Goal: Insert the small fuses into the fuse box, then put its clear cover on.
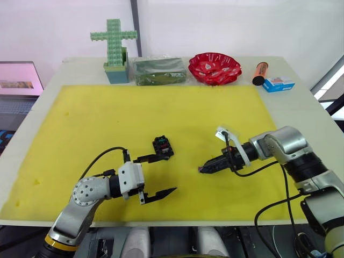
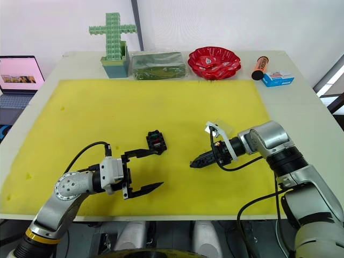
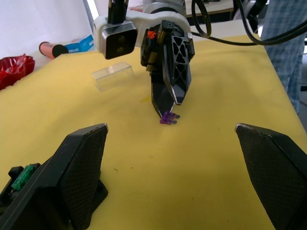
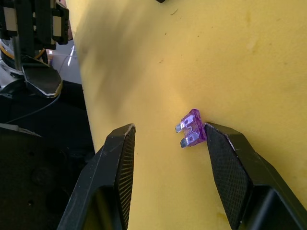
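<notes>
The black fuse box point(image 1: 163, 145) sits mid-mat on the yellow mat point(image 1: 80, 123), with a green fuse point(image 3: 21, 177) and a red one in its top slots. My left gripper point(image 1: 173, 172) is open just on the near side of the box, and one fingertip is beside it. A purple fuse point(image 4: 192, 128) lies flat on the mat. My right gripper point(image 4: 168, 129) is open around it, tips down on the mat. One finger point(image 4: 225, 163) touches the fuse and the other stands apart. The clear cover point(image 3: 113, 76) lies on the mat just behind the right gripper.
Along the table's far edge stand a green brick cross point(image 1: 113, 40), a clear-wrapped green package point(image 1: 159, 70), a red bowl point(image 1: 214, 67), an orange tube point(image 1: 260, 73) and a blue box point(image 1: 278, 84). A laptop point(image 1: 19, 80) sits off the table's left.
</notes>
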